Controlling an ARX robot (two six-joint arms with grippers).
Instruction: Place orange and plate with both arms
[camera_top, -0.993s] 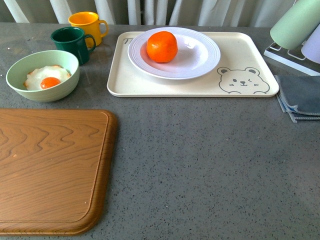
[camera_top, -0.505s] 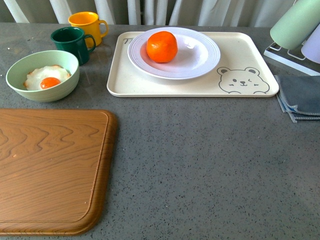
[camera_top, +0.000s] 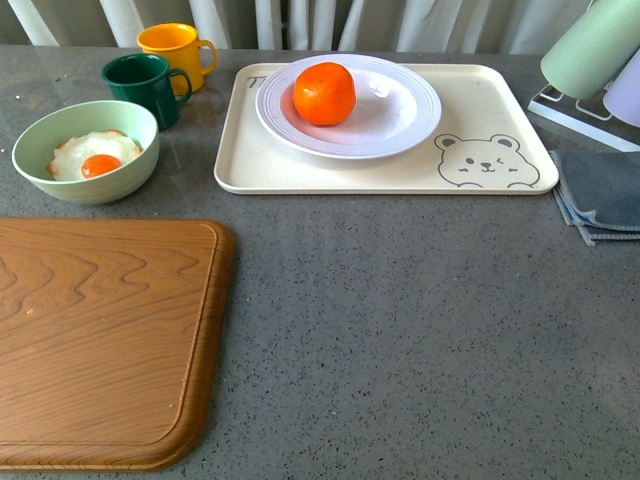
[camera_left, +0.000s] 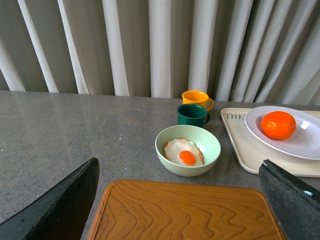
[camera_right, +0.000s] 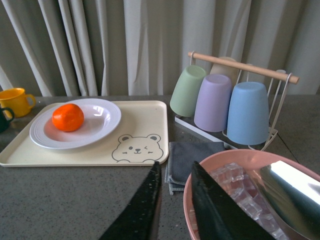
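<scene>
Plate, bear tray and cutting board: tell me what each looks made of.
The plate looks like glazed white ceramic, possibly melamine: glossy centre with highlights and a ribbed rim. The bear tray seems to be matte cream plastic, with a smooth moulded lip and a printed bear face. The cutting board looks like wood, going by its flowing brown grain, though a printed laminate cannot be ruled out.

Your left gripper (camera_left: 180, 200) shows two broad, matte black fingers (camera_left: 60, 205) with a slightly grainy surface. Your right gripper (camera_right: 172, 210) has the same dark, tapering fingers (camera_right: 137, 212), faintly glossy along their edges.
</scene>
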